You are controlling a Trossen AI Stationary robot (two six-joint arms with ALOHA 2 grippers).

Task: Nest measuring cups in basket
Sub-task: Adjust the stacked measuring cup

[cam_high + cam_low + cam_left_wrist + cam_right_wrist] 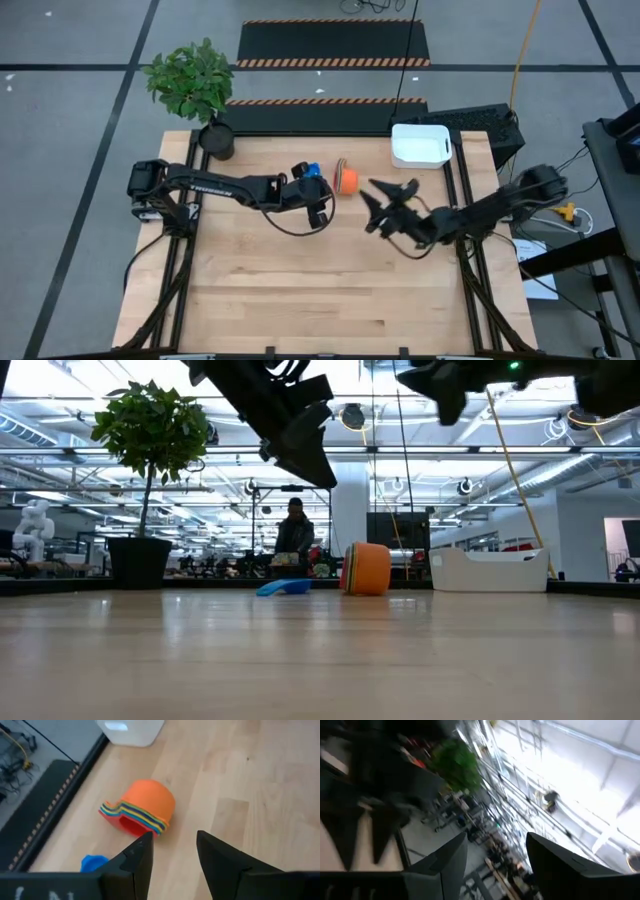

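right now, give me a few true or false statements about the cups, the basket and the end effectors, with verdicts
1. The nested stack of cups lies on its side on the table. True.
2. A blue cup lies apart from the stack. True.
3. The white basket holds the cups. False: no cup shows in it; the cups lie on the table.
4. The left end effector grips the orange cup. False: its fingers are open and hold nothing.
5. The right end effector is open, above the table. True.
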